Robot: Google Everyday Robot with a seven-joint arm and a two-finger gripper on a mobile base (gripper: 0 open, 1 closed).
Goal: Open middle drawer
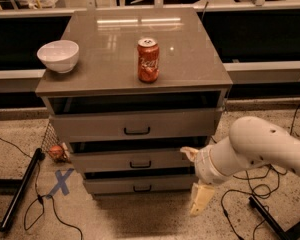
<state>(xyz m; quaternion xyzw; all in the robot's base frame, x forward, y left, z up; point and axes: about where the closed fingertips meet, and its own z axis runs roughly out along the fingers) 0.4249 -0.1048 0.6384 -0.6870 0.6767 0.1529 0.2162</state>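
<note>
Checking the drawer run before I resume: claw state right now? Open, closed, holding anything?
The claw: open, holding nothing. It hangs low by the cabinet's right front corner, not on the middle drawer handle.

Speckled floor [140, 223] with blue tape cross [61, 181]

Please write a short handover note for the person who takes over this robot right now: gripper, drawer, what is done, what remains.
Gripper: low, by the right front corner of the cabinet, not on any handle.
Middle drawer: looks shut. Its handle is free, to the left of the gripper.
Done: nothing on the drawer yet.
Left: bring the gripper to that handle, grip it, pull the drawer out.
On top: a bowl and a can.
</note>
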